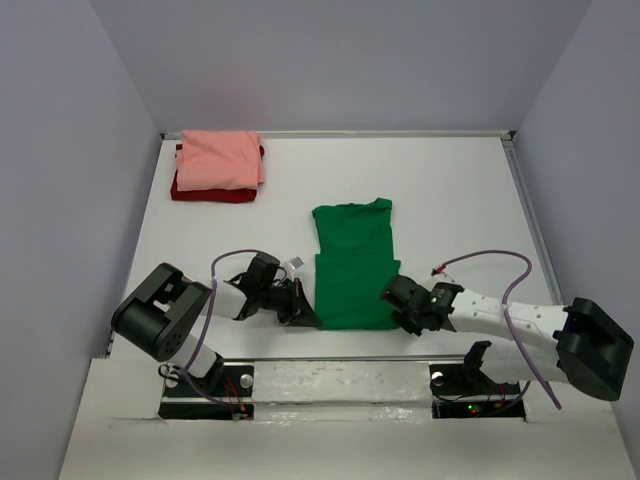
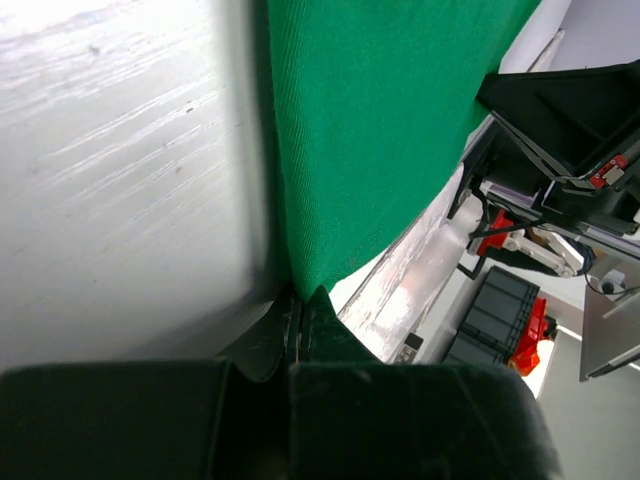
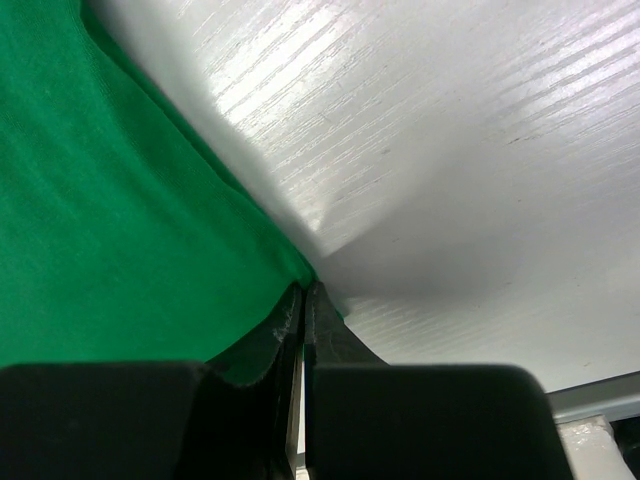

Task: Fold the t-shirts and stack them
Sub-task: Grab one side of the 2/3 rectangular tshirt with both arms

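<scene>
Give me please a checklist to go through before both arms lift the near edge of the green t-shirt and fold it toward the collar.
1. Left gripper shut on the near left corner of the green t-shirt: ok.
2. Right gripper shut on the near right corner: ok.
3. Each grip holds every layer of cloth: cannot tell.
4. Sleeves folded in, shirt lying as a narrow strip: ok.
5. Nothing lying on the green t-shirt between hem and collar: ok.
6. Pink t-shirt folded on top of the dark red t-shirt, apart from the green one: ok.
</scene>
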Controlling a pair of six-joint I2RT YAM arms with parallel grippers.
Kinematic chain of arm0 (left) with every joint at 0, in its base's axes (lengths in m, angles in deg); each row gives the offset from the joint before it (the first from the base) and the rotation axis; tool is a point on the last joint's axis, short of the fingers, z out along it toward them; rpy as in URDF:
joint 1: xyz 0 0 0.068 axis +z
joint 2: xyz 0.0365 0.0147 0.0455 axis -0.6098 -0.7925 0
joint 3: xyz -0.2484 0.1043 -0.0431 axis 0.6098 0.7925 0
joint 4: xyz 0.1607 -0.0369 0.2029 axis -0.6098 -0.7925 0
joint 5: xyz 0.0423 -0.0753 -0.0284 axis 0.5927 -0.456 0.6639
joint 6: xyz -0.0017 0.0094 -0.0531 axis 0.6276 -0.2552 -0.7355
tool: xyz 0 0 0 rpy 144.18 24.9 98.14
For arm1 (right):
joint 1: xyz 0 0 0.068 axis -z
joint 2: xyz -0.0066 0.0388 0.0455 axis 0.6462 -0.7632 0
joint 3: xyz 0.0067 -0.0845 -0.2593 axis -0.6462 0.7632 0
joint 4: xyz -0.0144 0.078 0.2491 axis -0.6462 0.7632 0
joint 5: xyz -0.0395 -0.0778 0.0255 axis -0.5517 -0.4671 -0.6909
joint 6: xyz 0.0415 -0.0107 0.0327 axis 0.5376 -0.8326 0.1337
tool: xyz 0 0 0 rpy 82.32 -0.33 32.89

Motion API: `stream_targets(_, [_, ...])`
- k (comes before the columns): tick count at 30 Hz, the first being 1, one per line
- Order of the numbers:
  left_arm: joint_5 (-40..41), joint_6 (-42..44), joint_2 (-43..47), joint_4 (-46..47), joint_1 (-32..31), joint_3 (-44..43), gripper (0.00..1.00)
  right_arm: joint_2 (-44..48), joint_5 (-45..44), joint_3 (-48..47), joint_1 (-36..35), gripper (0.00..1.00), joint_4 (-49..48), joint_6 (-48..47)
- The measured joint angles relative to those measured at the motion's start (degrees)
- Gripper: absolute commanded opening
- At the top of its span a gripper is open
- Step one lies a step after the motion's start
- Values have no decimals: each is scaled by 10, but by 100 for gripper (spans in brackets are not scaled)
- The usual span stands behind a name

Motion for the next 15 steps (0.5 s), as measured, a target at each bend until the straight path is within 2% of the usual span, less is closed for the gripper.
stream_targets(10, [50, 7, 96, -85, 0, 0, 0, -10, -26, -26, -4, 0, 18, -29])
stream_targets(15, [66, 22, 113, -137, 0, -31, 0, -16, -59, -65, -12, 0, 50, -40])
